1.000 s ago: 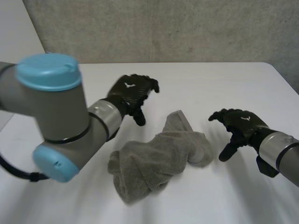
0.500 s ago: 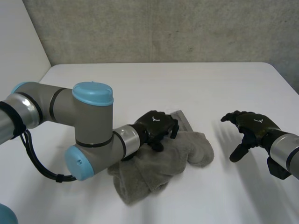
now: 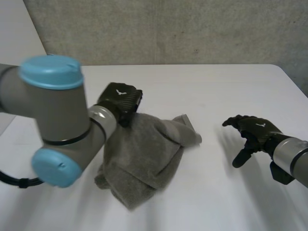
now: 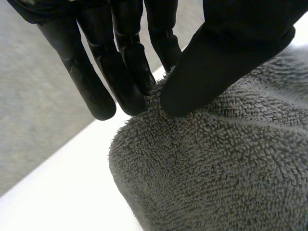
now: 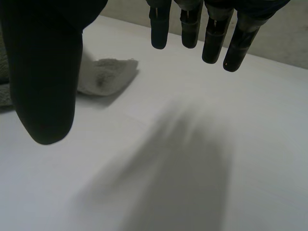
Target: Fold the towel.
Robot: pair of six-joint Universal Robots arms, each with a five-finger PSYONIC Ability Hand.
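Left hand (image 3: 122,98) pinches the raised end of the crumpled towel (image 3: 144,154) mid-tabletop (image 3: 216,86), right hand (image 3: 252,130) hangs open well apart; probably best to keep the pinch firm, lift slowly and find an edge.

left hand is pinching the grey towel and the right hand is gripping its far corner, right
No: the left hand does pinch the towel, but the right hand grips nothing. The right wrist view shows it open over the table, clear of the towel.
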